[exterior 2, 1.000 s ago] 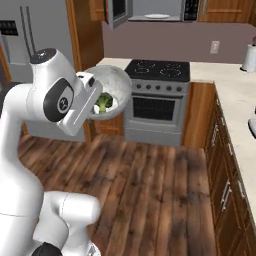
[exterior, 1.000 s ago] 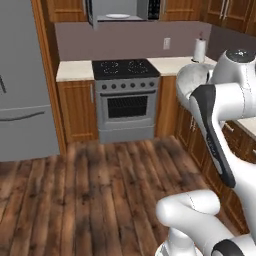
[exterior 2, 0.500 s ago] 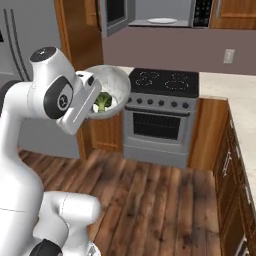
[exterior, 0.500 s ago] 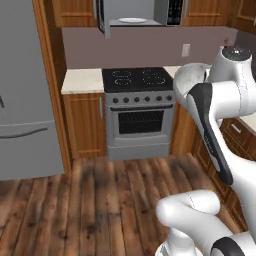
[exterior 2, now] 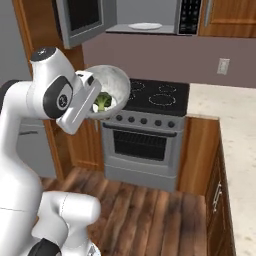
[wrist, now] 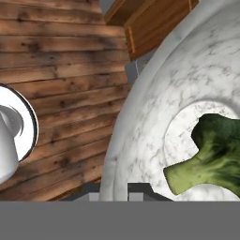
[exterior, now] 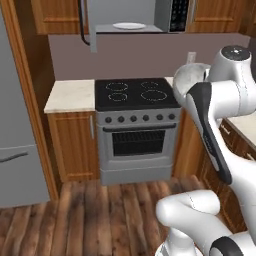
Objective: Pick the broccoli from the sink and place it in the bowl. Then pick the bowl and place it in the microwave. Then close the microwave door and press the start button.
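Your base has edged forward: the stove [exterior: 134, 95] now sits dead ahead, the open microwave [exterior 2: 150, 20] at twelve o'clock above. The end effector [exterior 2: 89, 95] grips the bowl [exterior 2: 107, 90], broccoli [exterior 2: 102, 101] inside; drive closer to the microwave next.

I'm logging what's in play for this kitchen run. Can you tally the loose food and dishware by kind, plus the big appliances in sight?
Bowl: 1
Broccoli: 1
Plate: 1
Microwave: 1
Stove: 1
Fridge: 1
Total: 6
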